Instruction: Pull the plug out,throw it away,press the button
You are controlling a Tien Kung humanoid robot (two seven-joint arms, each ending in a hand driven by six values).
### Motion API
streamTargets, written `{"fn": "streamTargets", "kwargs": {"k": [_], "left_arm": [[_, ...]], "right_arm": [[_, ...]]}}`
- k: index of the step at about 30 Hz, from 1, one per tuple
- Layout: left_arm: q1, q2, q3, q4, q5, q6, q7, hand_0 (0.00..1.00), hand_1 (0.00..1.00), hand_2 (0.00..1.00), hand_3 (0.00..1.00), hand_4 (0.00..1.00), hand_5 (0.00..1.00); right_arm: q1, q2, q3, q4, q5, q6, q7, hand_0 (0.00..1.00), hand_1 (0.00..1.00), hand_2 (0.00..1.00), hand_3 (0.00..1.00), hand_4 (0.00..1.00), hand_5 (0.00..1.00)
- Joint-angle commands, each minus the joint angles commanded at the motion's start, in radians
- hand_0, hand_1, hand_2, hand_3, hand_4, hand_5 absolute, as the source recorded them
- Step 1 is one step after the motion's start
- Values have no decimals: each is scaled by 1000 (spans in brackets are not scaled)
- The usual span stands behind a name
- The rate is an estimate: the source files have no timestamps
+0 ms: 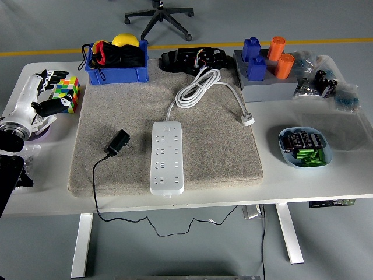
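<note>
I see a white bench on a grey floor, a beige felt mat covering its middle. On the mat lies the white power strip; the black plug adapter lies unplugged just left of it, its cord trailing off the near edge. My left hand, white with black fingers, hovers at the far left beside a multicoloured puzzle cube, fingers loosely apart, holding nothing.
</note>
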Motion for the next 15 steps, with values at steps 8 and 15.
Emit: {"fn": "streamTargets", "kwargs": {"k": [8,15], "left_arm": [[-1,-1,0,-3,0,1,0,803,819,755,719,632,2],[-1,-2,0,-4,-1,0,-1,802,814,751,719,631,2]], "right_arm": [[0,-1,2,0,-2,-1,-1,740,662,644,614,659,477],[1,1,6,0,-2,1,-1,739,661,644,614,660,478]]}}
